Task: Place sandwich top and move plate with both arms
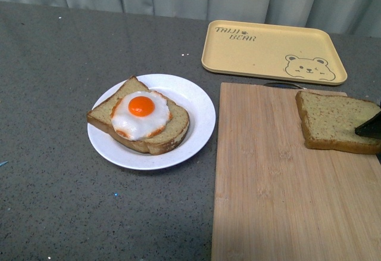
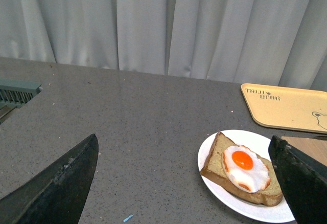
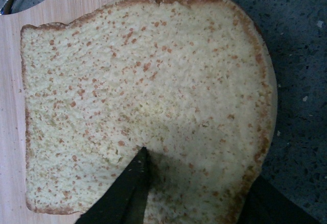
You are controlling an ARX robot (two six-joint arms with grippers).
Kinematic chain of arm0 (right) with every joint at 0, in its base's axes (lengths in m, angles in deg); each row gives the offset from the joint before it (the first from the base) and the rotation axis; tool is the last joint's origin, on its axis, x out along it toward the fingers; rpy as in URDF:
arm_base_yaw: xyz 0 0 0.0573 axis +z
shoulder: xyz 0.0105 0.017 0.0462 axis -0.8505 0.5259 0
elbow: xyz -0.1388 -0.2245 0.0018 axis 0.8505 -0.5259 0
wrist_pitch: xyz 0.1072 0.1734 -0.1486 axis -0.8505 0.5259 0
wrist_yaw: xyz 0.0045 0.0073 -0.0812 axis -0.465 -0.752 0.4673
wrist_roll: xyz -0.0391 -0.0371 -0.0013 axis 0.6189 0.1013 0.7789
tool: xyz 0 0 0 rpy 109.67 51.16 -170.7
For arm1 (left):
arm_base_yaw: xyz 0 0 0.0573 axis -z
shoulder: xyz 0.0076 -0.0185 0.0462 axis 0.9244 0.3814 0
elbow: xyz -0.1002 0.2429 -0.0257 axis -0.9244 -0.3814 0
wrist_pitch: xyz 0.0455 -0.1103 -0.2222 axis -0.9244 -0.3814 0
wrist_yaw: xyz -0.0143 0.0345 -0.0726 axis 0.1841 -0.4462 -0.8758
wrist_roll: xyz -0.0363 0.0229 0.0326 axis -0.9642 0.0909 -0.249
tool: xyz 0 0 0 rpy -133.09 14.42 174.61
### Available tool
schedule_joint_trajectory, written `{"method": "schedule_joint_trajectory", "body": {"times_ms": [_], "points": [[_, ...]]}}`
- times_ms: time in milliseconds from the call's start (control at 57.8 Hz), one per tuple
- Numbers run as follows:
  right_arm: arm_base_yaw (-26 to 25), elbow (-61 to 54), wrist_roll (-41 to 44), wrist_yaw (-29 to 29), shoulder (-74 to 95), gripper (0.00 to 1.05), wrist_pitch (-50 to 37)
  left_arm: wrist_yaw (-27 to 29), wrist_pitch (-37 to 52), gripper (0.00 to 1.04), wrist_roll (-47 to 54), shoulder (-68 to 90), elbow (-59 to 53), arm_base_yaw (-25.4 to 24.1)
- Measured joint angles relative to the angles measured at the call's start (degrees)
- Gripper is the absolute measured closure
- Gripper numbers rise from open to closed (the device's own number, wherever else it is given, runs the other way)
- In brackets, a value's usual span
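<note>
Wooden cutting board (image 1: 280, 183) fills the near right of the front view, lying on a grey speckled table (image 1: 53, 64). At the board's far right rests the sandwich top (image 1: 333, 121), a plain speckled slice lying flat. The right wrist view shows part of it reaching past the board's edge over the table.

The right jaws straddle that overhanging crust. One black finger (image 3: 127, 193) lies over the slice's top face, and the other sits outside the crust. I cannot tell whether they are already pressing on the bread.

Just left of the board stands the plate (image 1: 199, 109), round and white. It carries a bread slice (image 1: 172, 131) with a fried egg (image 1: 141, 113) on top. Beyond the board lies a yellow tray (image 1: 268, 49) with a bear drawing.

The left jaws are spread wide with nothing between them. They hang above bare table on the plate's left side.

The step in hand looks like the pick-up of the sandwich top, and nothing has yet been placed on the egg. The next move calls for a firm but gentle pinch on the crust and a level lift. The slice then has to travel left across the board and come down squarely over the egg. Moving the plate with both arms would come after that.
</note>
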Motion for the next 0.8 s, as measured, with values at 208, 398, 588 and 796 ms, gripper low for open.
{"method": "schedule_joint_trajectory", "body": {"times_ms": [208,398,588,796], "points": [[0.5,-1.6,-2.5,0.3,-3.2,0.93,-1.3,0.0,0.0,0.07,0.0,0.0,0.0,0.0],[6.2,-7.3,-15.9,-5.7,-15.1,1.01,-12.5,0.0,0.0,0.07,0.0,0.0,0.0,0.0],[21.2,-7.6,-36.0,-4.2,-14.0,1.01,-29.5,0.0,0.0,0.07,0.0,0.0,0.0,0.0],[30.8,-3.2,-45.1,-4.1,-6.1,1.01,-32.9,0.0,0.0,0.07,0.0,0.0,0.0,0.0]]}}
